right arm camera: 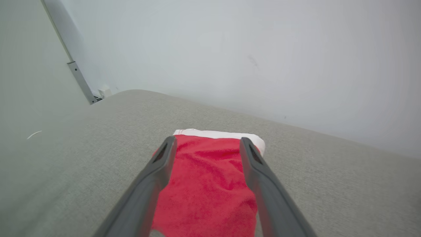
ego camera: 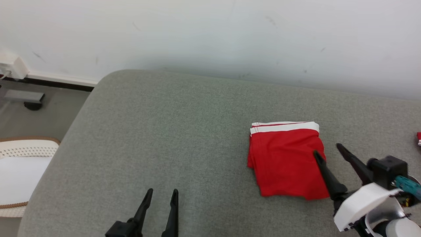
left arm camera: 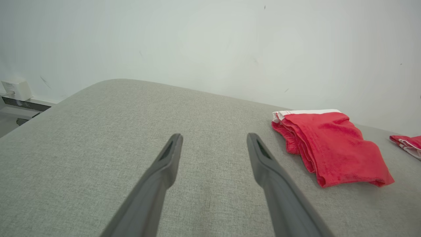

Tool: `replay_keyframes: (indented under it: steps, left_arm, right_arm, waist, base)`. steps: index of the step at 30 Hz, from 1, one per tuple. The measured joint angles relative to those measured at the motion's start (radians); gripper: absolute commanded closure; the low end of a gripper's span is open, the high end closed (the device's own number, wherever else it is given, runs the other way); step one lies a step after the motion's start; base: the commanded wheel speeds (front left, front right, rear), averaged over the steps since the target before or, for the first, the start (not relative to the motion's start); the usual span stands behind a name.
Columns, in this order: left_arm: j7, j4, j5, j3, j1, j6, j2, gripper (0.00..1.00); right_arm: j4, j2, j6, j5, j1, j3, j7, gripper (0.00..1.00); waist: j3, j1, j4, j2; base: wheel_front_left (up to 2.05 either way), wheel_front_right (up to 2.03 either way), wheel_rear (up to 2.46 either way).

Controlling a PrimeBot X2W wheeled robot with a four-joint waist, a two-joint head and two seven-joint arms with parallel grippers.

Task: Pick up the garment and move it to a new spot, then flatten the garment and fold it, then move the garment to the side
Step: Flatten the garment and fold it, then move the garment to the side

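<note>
On right part of grey upholstered surface (ego camera: 164,131), garment (ego camera: 284,161) lay folded in compact red stack, white trim at far edge. Folding judged done, and placement to side likely complete. Right end effector (ego camera: 327,149) hovered over garment's near right corner, fingers apart, nothing clamped. Left end effector (ego camera: 162,191) sat near centre, fingers apart, well clear of fabric, presumably to avoid disturbing fold.

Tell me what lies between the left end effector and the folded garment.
Nothing but bare grey cushion surface separates the left end effector from the garment. The head view shows that stretch, and the left wrist view agrees.
</note>
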Motion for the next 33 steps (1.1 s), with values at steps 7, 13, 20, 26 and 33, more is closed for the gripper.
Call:
replay_keyframes:
  steps: [7,13,20,26,33]
  left_arm:
    - [0.000,-0.035,0.025,0.047,0.049,-0.010,0.000,0.00]
    - [0.000,-0.050,0.033,0.082,0.107,-0.011,0.000,0.00]
    - [0.000,-0.051,0.048,0.099,0.133,-0.033,0.000,0.00]
    - [0.000,-0.048,0.054,0.099,0.132,-0.053,0.000,0.00]
    - [0.000,-0.047,0.056,0.093,0.131,-0.053,0.000,0.00]
  right_arm:
    - [0.058,-0.035,0.000,-0.068,0.142,-0.114,-0.271,0.00]
    - [0.135,-0.048,0.000,-0.086,0.241,-0.171,-0.430,0.00]
    - [0.203,-0.037,0.000,-0.092,0.303,-0.195,-0.464,0.00]
    - [0.207,-0.024,0.000,-0.086,0.305,-0.206,-0.467,0.00]
    - [0.208,-0.033,0.000,-0.019,0.277,-0.146,-0.465,0.00]
  waist:
    - [-0.050,0.0000,-0.035,0.0000]
    - [-0.088,0.0000,-0.075,0.0000]
    - [-0.106,0.0000,-0.115,0.0000]
    - [-0.100,0.0000,-0.126,0.0000]
    - [-0.087,0.0000,-0.127,0.0000]
  base:
    - [0.00,0.00,0.00]
    - [0.00,0.00,0.00]
    - [0.00,0.00,0.00]
    - [0.00,0.00,0.00]
    - [0.00,0.00,0.00]
